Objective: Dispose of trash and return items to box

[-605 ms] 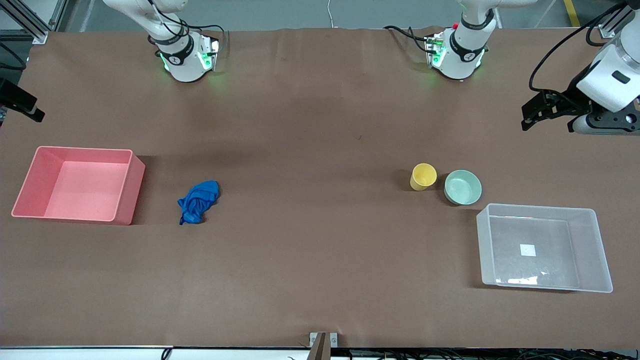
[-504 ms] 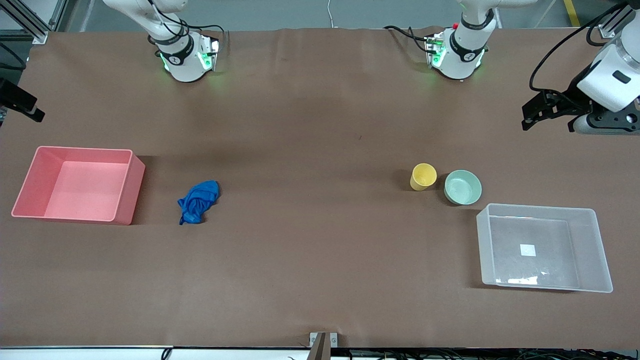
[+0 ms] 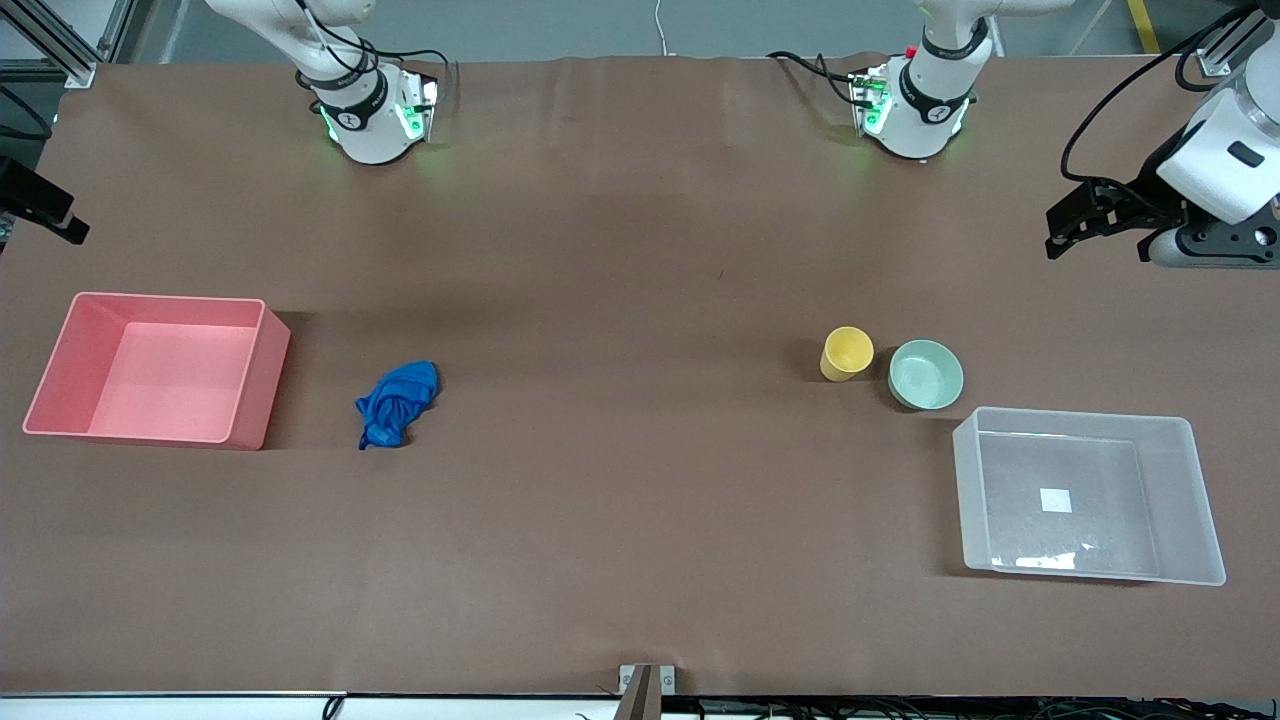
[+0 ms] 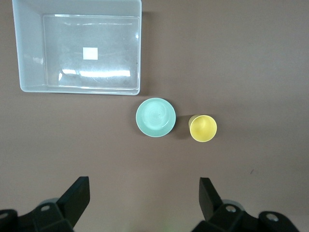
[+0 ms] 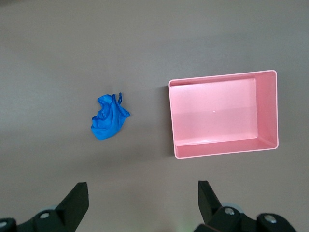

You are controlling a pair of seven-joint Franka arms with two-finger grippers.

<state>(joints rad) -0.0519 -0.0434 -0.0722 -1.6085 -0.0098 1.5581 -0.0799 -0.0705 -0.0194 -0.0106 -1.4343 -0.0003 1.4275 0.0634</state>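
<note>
Nearest the front camera, the clear box [image 3: 1088, 495] sits empty on the worktop [image 3: 640, 520] at the left arm's end. Just past it stand the mint bowl [image 3: 926, 374] and yellow cup [image 3: 846, 353], side by side but apart. The blue cloth wad [image 3: 396, 403] lies beside the pink bin [image 3: 160, 368] at the right arm's end. The left gripper [image 4: 145, 193] hangs high over bowl and cup, fingers released; the right gripper [image 5: 143, 195], fingers spread wide, hangs above wad and pink bin.

You've got a crumpled cloth wad [image 3: 396, 404], glossy see-through plastic box [image 3: 1088, 494], smooth plastic cup [image 3: 846, 353] and bowl [image 3: 926, 374], and a matt brown table cover [image 3: 620, 470].
</note>
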